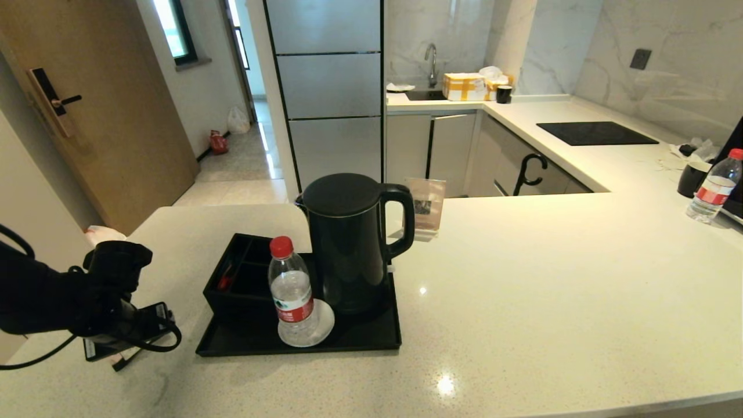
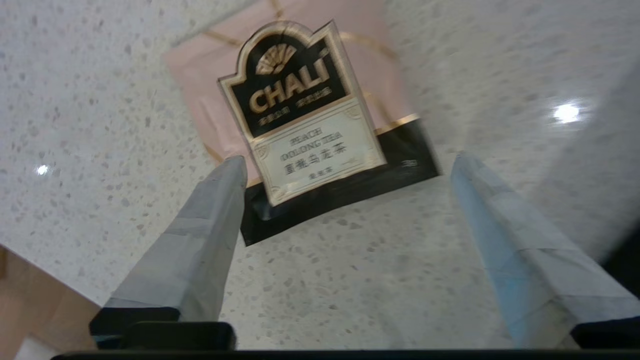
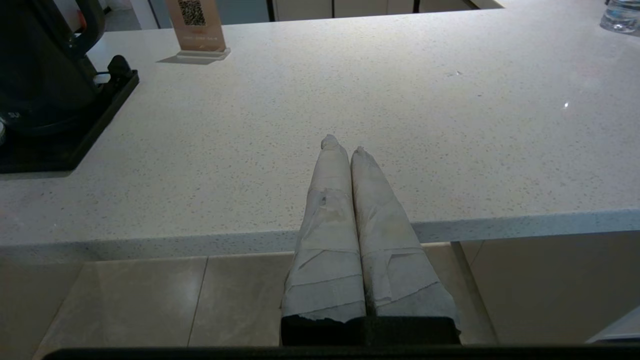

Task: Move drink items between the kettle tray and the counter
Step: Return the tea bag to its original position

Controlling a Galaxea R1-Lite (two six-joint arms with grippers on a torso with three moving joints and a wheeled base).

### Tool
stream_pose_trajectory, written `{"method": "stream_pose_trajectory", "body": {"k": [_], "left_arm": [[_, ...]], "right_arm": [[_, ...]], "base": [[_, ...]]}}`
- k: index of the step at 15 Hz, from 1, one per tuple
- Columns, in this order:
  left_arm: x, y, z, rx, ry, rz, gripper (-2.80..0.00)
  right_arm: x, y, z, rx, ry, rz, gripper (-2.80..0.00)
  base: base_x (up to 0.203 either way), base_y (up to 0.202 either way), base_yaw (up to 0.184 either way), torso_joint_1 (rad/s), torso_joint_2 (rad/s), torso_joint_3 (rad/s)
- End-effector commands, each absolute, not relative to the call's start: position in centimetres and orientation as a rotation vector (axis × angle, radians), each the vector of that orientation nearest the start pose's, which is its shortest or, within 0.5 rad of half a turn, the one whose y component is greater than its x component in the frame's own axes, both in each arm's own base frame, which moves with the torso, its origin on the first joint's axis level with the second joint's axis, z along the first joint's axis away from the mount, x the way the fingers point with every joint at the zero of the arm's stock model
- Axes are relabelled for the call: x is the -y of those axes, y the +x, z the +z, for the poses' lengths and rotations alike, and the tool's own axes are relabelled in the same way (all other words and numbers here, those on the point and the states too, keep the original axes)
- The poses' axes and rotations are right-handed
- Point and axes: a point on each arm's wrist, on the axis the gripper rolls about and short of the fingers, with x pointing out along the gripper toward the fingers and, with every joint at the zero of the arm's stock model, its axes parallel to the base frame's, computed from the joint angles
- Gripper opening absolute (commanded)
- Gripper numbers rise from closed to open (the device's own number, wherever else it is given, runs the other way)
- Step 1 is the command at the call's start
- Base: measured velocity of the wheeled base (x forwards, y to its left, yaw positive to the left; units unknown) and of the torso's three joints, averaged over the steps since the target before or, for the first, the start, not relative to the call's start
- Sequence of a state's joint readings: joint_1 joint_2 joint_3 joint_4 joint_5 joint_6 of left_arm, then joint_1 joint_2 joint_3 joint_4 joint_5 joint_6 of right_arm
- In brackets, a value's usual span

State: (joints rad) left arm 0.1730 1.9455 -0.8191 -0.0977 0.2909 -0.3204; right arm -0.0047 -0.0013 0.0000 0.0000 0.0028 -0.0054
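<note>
tea sachet (image 2: 305, 120) lies flat on the pale speckled counter (image 1: 522, 278), pink with a black band and a black-and-cream label, filling the upper middle of the left wrist frame. left gripper (image 2: 350, 162) hangs over it with its jaws spread wide — one taped fingertip (image 2: 232, 167) overlaps the sachet's black edge, the other stands apart from it over bare stone. whether the near tip touches the packet cannot be told. in the head frame that gripper (image 1: 119, 348) sits at the lower left, beside the kettle tray (image 1: 377, 342), and the sachet itself is partly hidden under it.

the tray lies at centre frame. on it the tall black kettle (image 1: 348, 244) stands upright, the divided box (image 1: 235, 278) sits toward the tray's left, and a red-capped water bottle (image 1: 292, 290) stands on a white disc at the tray's front. a small card stand (image 1: 425, 209) rises just behind the kettle's handle.

right gripper (image 3: 344, 145) shows only in its own wrist frame — jaws pressed together, holding nothing, at the counter's near edge, well apart from the tray.
</note>
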Motion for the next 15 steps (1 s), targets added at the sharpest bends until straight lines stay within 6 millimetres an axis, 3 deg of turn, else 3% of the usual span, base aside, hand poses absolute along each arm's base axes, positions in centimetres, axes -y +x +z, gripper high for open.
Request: {"method": "stream_pose_trajectory", "body": {"k": [1,12,13,15], "left_arm": [[-6.0,30.2,6.0,-0.976,-0.222,0.596,0.0],[-6.4,31.9,4.8,-0.916,-0.225,0.638,0.0],[-6.4,32.1,4.5,-0.921,-0.225,0.639,-2.8],[-6.4,32.1,4.5,-0.922,-0.225,0.64,-2.8]], "right_arm": [[0.0,-2.3,7.5,0.0,-0.006,-0.002,-2.8],[0.0,-2.3,7.5,0.0,-0.006,-0.002,-2.8],[0.0,-2.3,7.5,0.0,-0.006,-0.002,-2.8],[0.0,-2.3,7.5,0.0,-0.006,-0.002,-2.8]], "base": [[0.0,0.0,0.0,0.0,0.0,0.0],[0.0,0.0,0.0,0.0,0.0,0.0],[0.0,0.0,0.0,0.0,0.0,0.0],[0.0,0.0,0.0,0.0,0.0,0.0]]}}
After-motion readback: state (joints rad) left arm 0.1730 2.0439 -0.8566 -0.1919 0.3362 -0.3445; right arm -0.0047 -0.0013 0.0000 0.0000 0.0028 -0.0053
